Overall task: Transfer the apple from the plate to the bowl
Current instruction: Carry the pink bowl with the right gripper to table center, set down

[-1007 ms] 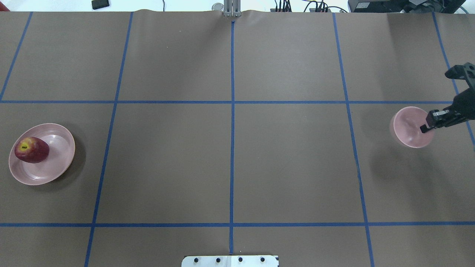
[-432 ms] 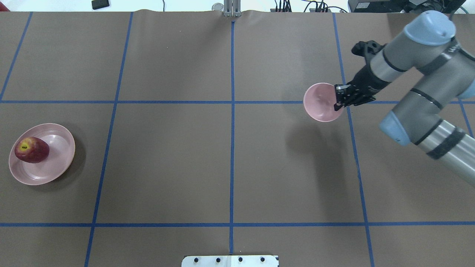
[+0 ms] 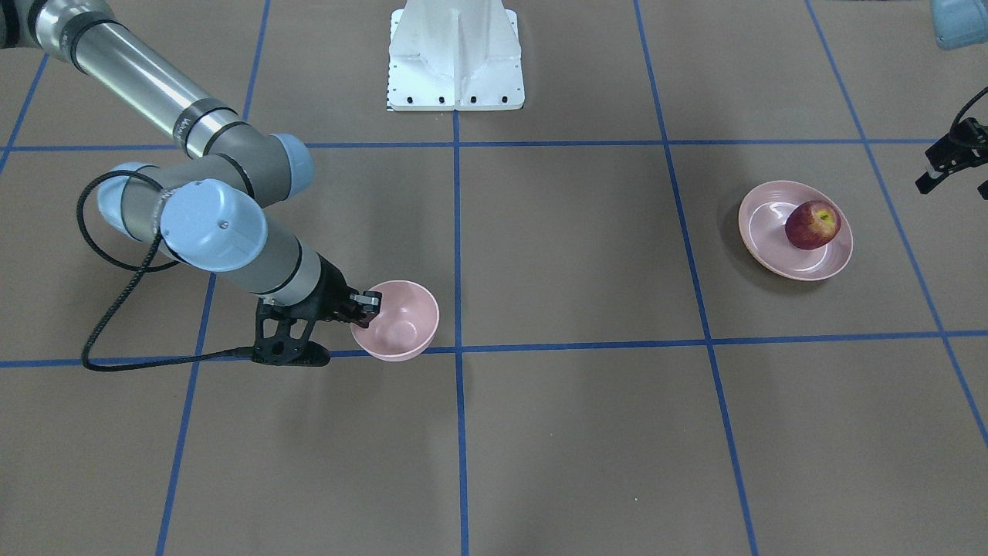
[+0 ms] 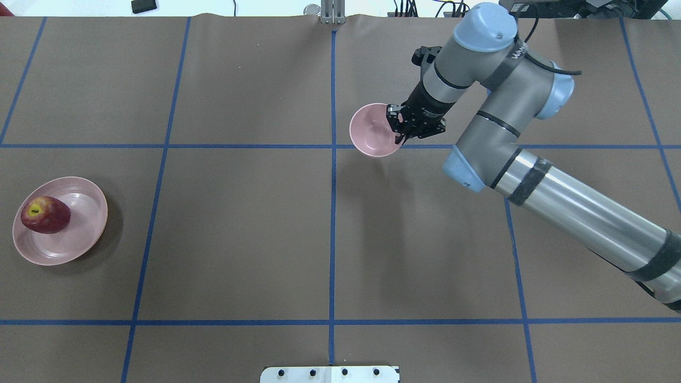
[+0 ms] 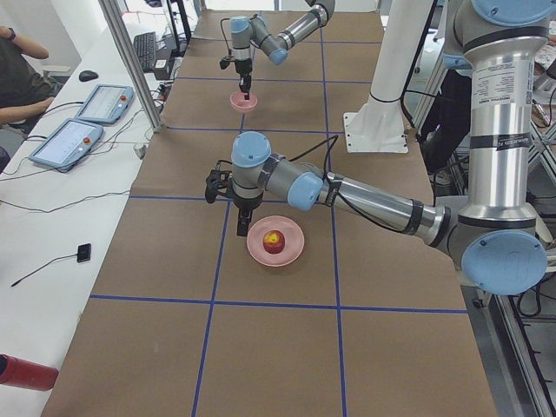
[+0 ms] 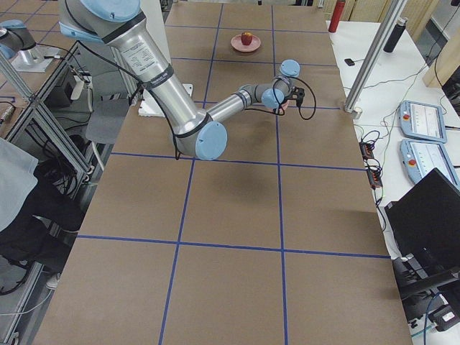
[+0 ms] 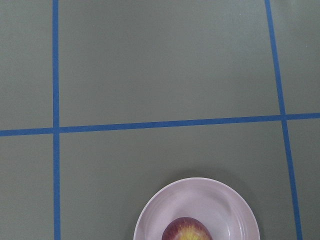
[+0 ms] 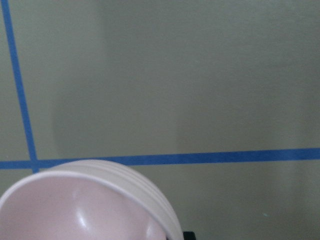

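The dark red apple (image 4: 45, 214) lies on the left part of the wide pink plate (image 4: 88, 223) at the table's left end; both also show in the front view, apple (image 3: 810, 224) on plate (image 3: 760, 232). My right gripper (image 4: 398, 134) is shut on the rim of the small pink bowl (image 4: 372, 133) and holds it above the table just right of the centre line. In the front view the bowl (image 3: 401, 320) hangs from the gripper (image 3: 367, 303). My left gripper (image 5: 243, 226) hovers beside the plate, apart from it; it is open.
Blue tape lines divide the brown table into squares. The white robot base plate (image 4: 330, 374) sits at the near middle edge. A black cable (image 3: 116, 340) loops from the right arm. Two tablets (image 5: 87, 113) and a red bottle (image 5: 26, 372) lie on the side bench.
My right arm has carried the bowl from the table's far right end leftward and a little farther away, up to the centre line. The apple and plate have not moved.
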